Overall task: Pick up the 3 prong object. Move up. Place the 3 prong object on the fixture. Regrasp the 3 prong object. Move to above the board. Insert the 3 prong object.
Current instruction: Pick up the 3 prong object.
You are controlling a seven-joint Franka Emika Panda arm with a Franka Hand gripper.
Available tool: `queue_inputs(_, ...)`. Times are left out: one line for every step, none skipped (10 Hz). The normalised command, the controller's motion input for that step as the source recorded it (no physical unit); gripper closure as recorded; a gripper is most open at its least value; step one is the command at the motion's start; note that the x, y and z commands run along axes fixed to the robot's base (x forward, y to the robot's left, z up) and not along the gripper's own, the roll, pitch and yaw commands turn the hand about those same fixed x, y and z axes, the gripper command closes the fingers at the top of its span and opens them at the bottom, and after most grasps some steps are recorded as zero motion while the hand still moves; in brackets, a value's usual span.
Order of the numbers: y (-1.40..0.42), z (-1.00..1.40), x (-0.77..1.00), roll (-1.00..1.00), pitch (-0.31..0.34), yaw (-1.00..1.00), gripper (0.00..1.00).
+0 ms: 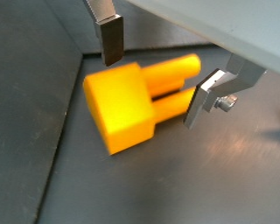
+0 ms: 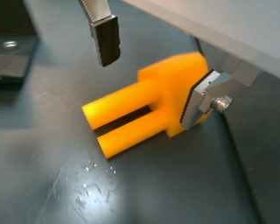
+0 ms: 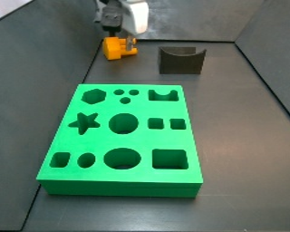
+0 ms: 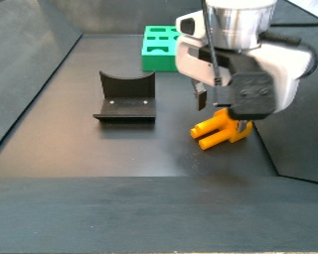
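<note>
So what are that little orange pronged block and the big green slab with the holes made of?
The small orange pronged block, lying between the open claw fingers, looks like matte moulded or printed plastic, uniformly coloured. The large green slab with shaped holes seems like plastic too, smooth and slightly glossy; hard to confirm.

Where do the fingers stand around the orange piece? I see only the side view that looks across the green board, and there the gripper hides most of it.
Observer: In both wrist views the gripper is open, with one of the fingers on each side of the 3 prong object.
Operator: Does a finger touch the piece?
Observer: Neither seems to touch the block, but I cannot be sure. The one I pointed at hangs clear of it.
Operator: Is the piece lifted?
Observer: No. In a side view it lies on the floor, with its prongs flat along it.
</note>
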Motion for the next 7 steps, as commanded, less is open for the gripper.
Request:
queue_inputs(0.00, -0.59, -0.09, -0.21, -0.089, -0.80, 0.00)
queue_inputs(0.13, -0.61, -0.20, -0.16, -0.047, -0.69, 0.00)
queue_inputs(0.16, -0.46, -0.39, -0.16, -0.024, -0.61, 0.00)
queue_inputs(0.16, -0.32, -0.44, -0.22, -0.067, -0.53, 0.00)
queue_inputs(0.15, -0.27, -0.28, -0.28, -0.094, -0.47, 0.00)
queue_inputs(0.09, -0.18, -0.16, -0.34, -0.131, -0.41, 0.00)
queue_inputs(0.05, -0.14, -0.13, -0.34, -0.127, -0.31, 0.00)
